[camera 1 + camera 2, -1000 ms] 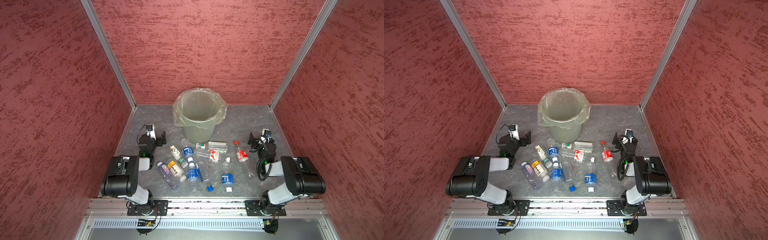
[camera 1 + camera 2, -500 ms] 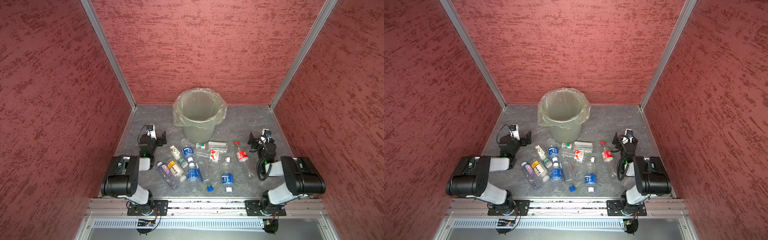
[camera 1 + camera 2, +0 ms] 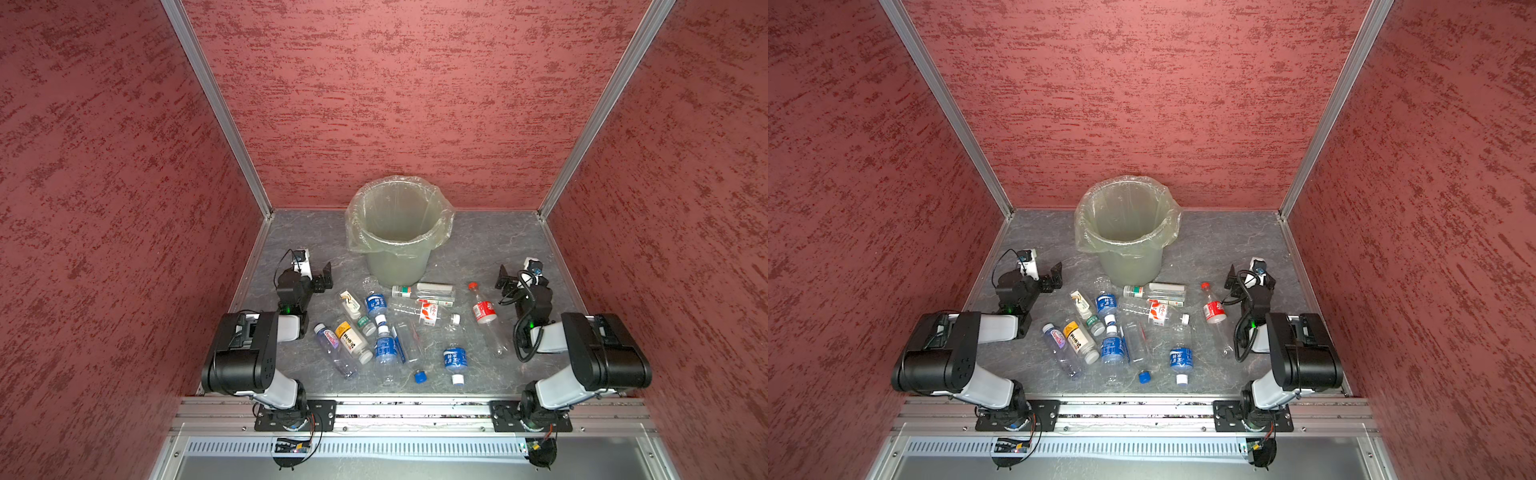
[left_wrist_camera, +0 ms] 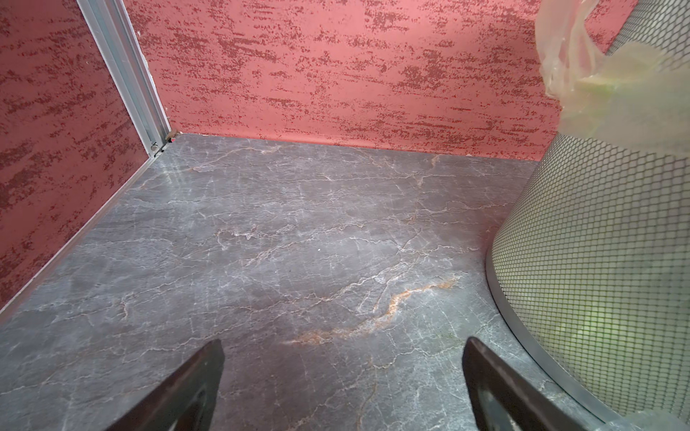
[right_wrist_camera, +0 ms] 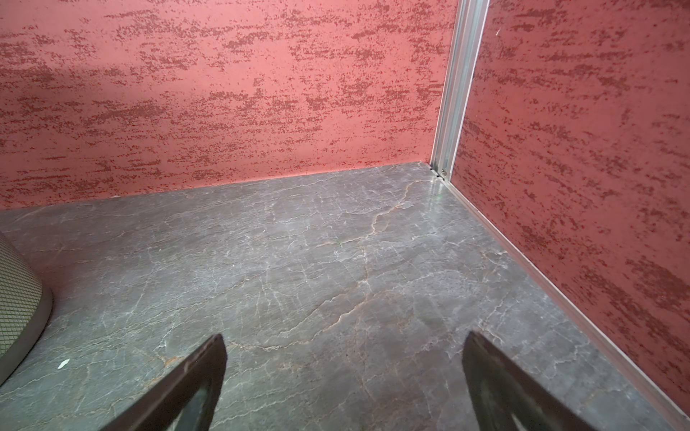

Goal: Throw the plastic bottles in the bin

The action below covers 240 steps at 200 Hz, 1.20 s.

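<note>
between the two arms, from the middle of the bench (image 3: 478, 249) toward its front edge, the plastic bottles (image 3: 386, 347) lie scattered on their sides. they are about a dozen, and several touch or cross each other. none of them shows inside the bin (image 3: 397, 266), which stands upright at the middle of the bench close to the back edge. its clear bag is folded over the rim and its inside looks empty.

the left end effector (image 4: 343, 341) hangs low over bare bench near the left edge, just beside the wall of the bin. its two fingers are spread wide and nothing is between them. the right end effector (image 5: 346, 336) is near the right edge and faces the back right corner, equally spread and empty. i judge that the task is at its very beginning.

the bottles look empty, so they should be very light. the clear ones probably have thin walls that dent under pressure, and their smooth round bodies may roll or slip away when one finger arrives first. the bottle with red label and red cap (image 3: 483, 311) lies apart from the heap, nearest to the right end effector, and seems the easiest first pick. i would take it across the body at the label. the white bottle with yellow label (image 3: 348, 338) looks stiffer, but it touches its neighbours. a clear bottle with blue cap (image 3: 420, 376) lies near the front edge.
</note>
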{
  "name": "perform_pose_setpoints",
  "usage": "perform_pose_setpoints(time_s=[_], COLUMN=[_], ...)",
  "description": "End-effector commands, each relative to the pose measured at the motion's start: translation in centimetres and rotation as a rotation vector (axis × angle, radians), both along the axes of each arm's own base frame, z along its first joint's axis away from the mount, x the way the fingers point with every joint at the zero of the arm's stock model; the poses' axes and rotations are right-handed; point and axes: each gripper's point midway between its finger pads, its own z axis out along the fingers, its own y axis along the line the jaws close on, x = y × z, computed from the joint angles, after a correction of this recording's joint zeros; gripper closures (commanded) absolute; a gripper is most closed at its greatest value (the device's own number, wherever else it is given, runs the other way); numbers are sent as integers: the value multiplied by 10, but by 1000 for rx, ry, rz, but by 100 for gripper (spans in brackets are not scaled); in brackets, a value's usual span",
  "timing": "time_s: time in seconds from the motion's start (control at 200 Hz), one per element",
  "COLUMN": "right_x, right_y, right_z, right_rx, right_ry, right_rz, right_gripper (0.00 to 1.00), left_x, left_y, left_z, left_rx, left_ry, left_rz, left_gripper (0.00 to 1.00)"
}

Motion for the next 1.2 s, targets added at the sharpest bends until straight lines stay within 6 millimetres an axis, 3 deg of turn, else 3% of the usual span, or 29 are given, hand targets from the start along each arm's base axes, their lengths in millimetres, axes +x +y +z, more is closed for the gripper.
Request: perform_pose_setpoints(time_s=[0.0,0.125,0.281,0.446,0.651,0.761,0.842,1.037,1.122,1.197], right_x=[4,-1,-18,-24,-11,-3,-9,-21,-31,-31], right_y=[-2,-4,-17,-11,-7,-13,-26,-54,-49,-23], right_z=[6,8,18,23,21,45,66,108,128,137], right_rx=[4,1,24,-9,-26,-22,16,242,391,453], right_ry=[-17,-33,-90,-123,-50,-33,-76,-38,-13,5], right_rz=[-16,-34,-120,-115,-105,-148,-231,-459,-467,-298], right_gripper=[1,1,1,1,1,1,1,1,1,1], left_x=[-1,-4,-31,-52,-63,-72,-78,-94,-100,-104], left_y=[0,7,31,19,-1,-19,-27,-22,-29,-39], left_z=[-3,1,20,49,92,113,121,133,139,139], left_rx=[-9,6,-19,46,51,42,-2,-161,-226,-305], left_ry=[5,-18,-135,-211,-264,-307,-309,-215,-192,-160], left_rz=[-1,62,217,228,217,198,191,231,193,141], left_gripper=[1,0,1,1,1,1,1,1,1,1])
